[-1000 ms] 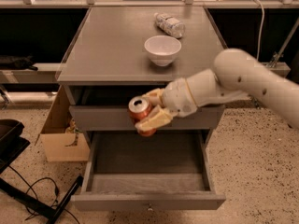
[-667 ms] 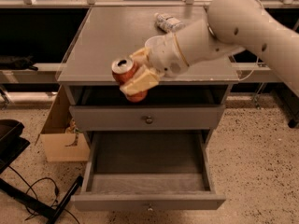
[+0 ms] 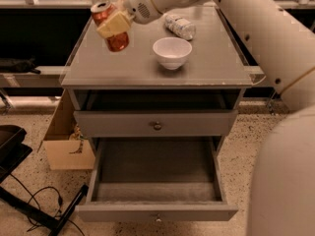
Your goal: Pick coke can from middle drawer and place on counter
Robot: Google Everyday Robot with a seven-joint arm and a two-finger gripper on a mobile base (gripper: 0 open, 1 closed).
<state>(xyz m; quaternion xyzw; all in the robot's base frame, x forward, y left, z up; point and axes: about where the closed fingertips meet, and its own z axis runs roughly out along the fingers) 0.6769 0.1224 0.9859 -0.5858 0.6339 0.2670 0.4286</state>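
My gripper [image 3: 112, 24] is shut on the coke can [image 3: 118, 42], a red can with a silver top. It holds the can tilted in the air over the left rear part of the counter [image 3: 123, 65], above the surface. The pale yellow fingers [image 3: 114, 21] wrap the can's middle. The middle drawer [image 3: 157, 212] is pulled open below, and its grey inside shows nothing in it. The drawer above it [image 3: 157, 125] is partly open.
A white bowl [image 3: 172, 52] stands mid-counter, right of the can. A clear plastic water bottle [image 3: 180, 27] lies behind the bowl. My white arm [image 3: 285, 176] fills the right side. A cardboard box [image 3: 66, 151] and black cables [image 3: 34, 200] are on the floor to the left.
My gripper has lifted the coke can from in front of the cabinet up and to the left, so it is now over the counter's left rear.
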